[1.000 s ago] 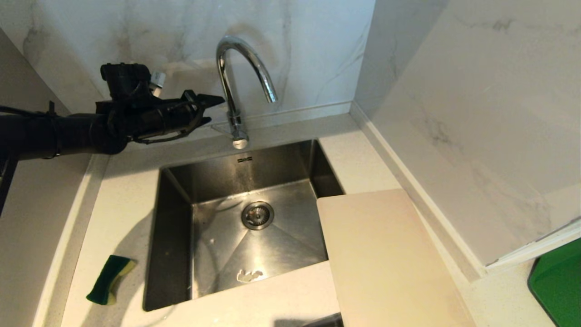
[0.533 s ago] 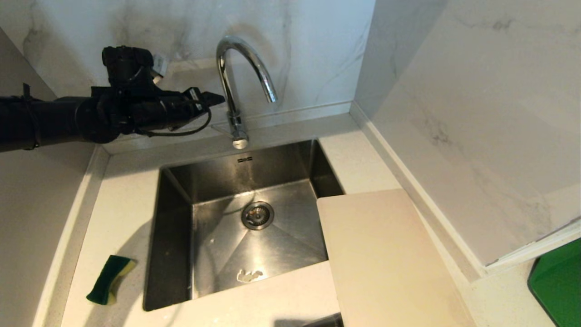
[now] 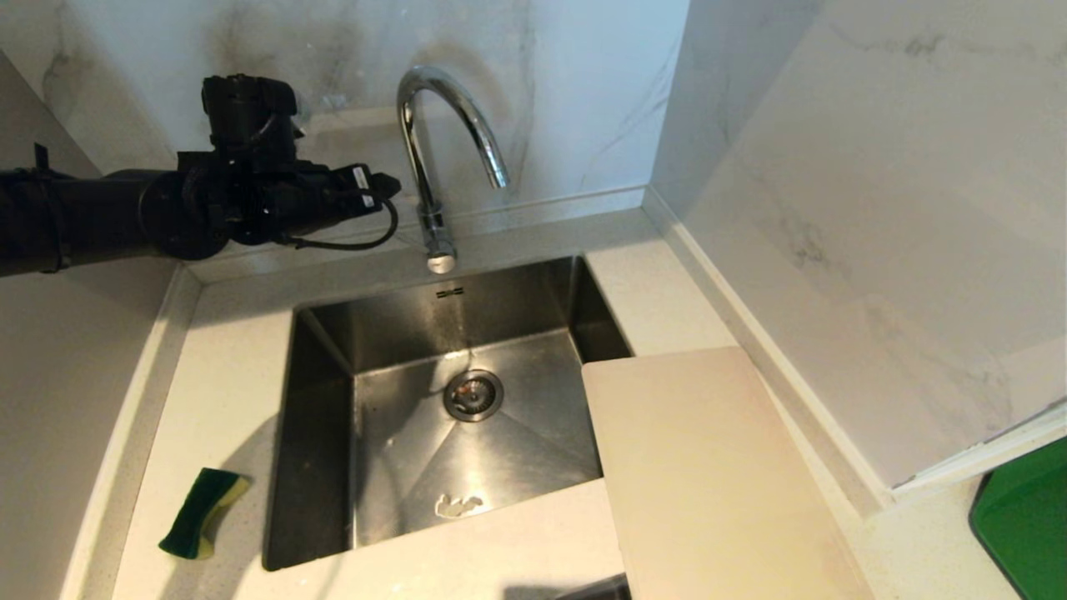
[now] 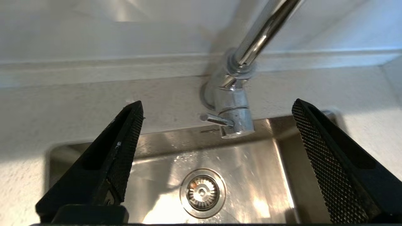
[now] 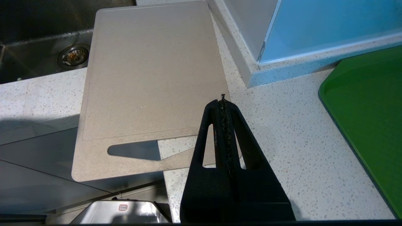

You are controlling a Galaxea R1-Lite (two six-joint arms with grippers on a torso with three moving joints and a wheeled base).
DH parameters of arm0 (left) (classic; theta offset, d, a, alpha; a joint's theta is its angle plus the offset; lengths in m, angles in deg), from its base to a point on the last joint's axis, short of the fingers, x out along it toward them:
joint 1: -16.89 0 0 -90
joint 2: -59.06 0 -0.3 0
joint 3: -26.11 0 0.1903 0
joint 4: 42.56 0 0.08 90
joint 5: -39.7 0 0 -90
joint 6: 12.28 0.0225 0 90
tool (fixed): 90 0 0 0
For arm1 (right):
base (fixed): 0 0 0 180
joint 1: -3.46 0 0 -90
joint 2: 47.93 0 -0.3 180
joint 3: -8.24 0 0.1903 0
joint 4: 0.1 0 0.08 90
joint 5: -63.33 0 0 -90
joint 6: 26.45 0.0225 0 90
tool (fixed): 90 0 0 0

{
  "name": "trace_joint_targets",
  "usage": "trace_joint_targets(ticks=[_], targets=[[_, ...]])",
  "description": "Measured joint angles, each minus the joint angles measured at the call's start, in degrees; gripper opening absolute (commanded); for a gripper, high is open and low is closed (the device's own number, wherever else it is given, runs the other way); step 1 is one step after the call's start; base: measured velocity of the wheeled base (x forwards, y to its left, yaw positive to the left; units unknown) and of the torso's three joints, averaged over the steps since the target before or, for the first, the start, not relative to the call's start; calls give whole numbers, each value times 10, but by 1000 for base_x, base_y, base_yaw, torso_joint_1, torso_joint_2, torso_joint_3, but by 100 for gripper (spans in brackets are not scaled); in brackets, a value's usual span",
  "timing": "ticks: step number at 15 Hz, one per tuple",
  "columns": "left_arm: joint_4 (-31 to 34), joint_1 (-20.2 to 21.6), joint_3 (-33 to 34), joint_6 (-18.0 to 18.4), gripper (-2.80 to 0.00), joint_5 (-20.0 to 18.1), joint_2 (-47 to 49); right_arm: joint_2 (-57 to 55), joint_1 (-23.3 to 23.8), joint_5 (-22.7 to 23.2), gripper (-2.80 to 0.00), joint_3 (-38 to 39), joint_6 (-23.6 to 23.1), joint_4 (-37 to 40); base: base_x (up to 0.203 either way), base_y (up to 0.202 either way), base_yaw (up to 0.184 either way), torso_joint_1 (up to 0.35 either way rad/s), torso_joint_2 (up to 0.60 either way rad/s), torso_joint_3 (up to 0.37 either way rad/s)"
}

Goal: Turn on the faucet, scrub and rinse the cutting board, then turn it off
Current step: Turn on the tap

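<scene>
My left gripper [image 3: 385, 185] sits in the upper left of the head view, reaching level toward the faucet [image 3: 433, 150], its tip just short of the chrome stem and not touching it. In the left wrist view my two fingers [image 4: 125, 141] stand wide apart with nothing between them; the faucet base and its thin lever [image 4: 215, 119] show in the gap, beyond the fingertips. No water shows at the spout. The sink [image 3: 317, 433] fills the middle of the head view, with its drain [image 3: 473, 394] near the centre. The board [image 3: 708, 475] lies flat at lower right, its far-left corner overhanging the sink's right edge. In the right wrist view my right gripper [image 5: 223, 100] hangs over the counter [image 5: 282, 150] by the board's lower right corner, fingers pressed together and empty. A sponge [image 3: 200, 512] lies at lower left. A green tray [image 3: 1025, 525] shows at the far right edge.
</scene>
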Motion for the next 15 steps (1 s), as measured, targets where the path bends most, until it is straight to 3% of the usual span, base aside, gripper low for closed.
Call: trace_joint_targets(ticks=[4,8,12,15], targets=[[-17,-29,-9,-2,0,123,23,0,0,0,-280,0,0,0,0,0,0,0,0,0],[-105,-41,-16,-7,0,257,73,0,0,0,-280,0,0,0,0,0,0,0,0,0],[-148,-54,-17,-22,0,300,108,0,0,0,-280,0,0,0,0,0,0,0,0,0],[-166,-69,-18,-33,0,308,125,0,0,0,-280,0,0,0,0,0,0,0,0,0]])
